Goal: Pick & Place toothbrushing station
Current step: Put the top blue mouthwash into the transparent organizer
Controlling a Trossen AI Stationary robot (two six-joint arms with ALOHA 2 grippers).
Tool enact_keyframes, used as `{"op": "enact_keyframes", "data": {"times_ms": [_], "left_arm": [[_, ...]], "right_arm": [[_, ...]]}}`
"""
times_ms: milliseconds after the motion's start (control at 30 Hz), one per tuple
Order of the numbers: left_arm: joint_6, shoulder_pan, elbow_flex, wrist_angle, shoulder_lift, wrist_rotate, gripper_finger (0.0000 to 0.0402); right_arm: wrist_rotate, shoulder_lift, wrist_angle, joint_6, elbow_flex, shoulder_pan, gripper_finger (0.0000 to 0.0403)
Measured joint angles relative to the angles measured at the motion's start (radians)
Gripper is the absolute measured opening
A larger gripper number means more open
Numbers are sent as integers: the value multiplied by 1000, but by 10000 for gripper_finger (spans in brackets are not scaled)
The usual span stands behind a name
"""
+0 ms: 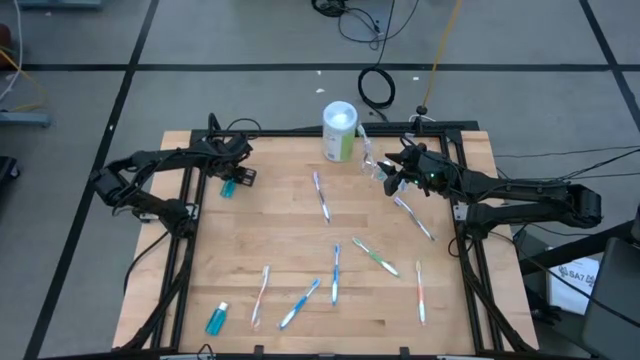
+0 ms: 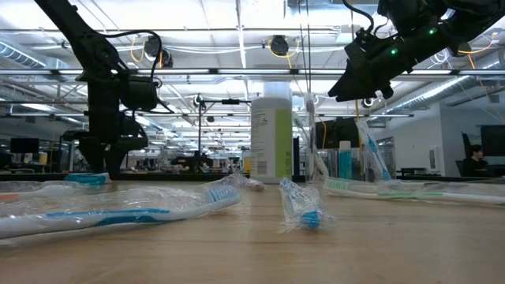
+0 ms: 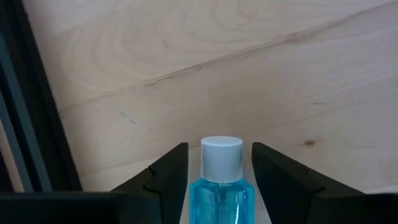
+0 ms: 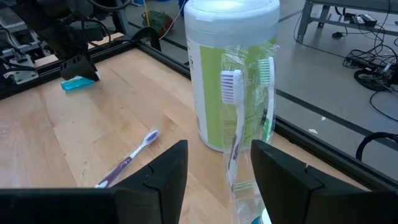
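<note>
Brushes lie scattered over the surface (image 1: 300, 240), most toward its near edge and centre, so plenty of picking is left. My left claw (image 3: 219, 171) is down near the far left corner, its fingers straddling a blue tube (image 3: 221, 186) with a white cap. The jaws stand either side of the cap with slim gaps showing, so I read that claw as released and lined up for a grasp, not yet clenched. From above, the tube (image 1: 228, 187) sits just under that claw (image 1: 238, 172).

My right claw (image 1: 392, 172) hangs above the far edge, beside the tall white canister (image 1: 340, 130). The clear cup (image 1: 372, 158) stands between claw and canister. In the right wrist view two brushes (image 4: 235, 118) stand upright in front of the canister (image 4: 231, 68), bristles up, which I take as already dropped into the cup. The right fingers (image 4: 165, 180) are parted with nothing gripped that I can see, and the claw is held high, likely to clear the upright brush heads.

A second tube (image 1: 217, 318) lies near the near left corner. A purple brush (image 4: 124, 163) lies flat on the boards short of the canister. Wrapped brushes look slippery, so a pinch at the handle's middle seems safest.
</note>
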Motion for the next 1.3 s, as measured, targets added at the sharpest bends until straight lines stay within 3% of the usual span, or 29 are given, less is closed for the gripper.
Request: {"op": "enact_keyframes", "data": {"times_ms": [767, 1100, 1300], "left_arm": [[11, -47, -78, 105, -4, -19, 183], [-6, -46, -79, 113, -2, 16, 101], [-42, -47, -80, 136, -2, 20, 109]], "right_arm": [[-1, 0, 0, 0, 0, 0, 171], [0, 0, 0, 0, 0, 0, 171], [0, 0, 0, 0, 0, 0, 171]]}}
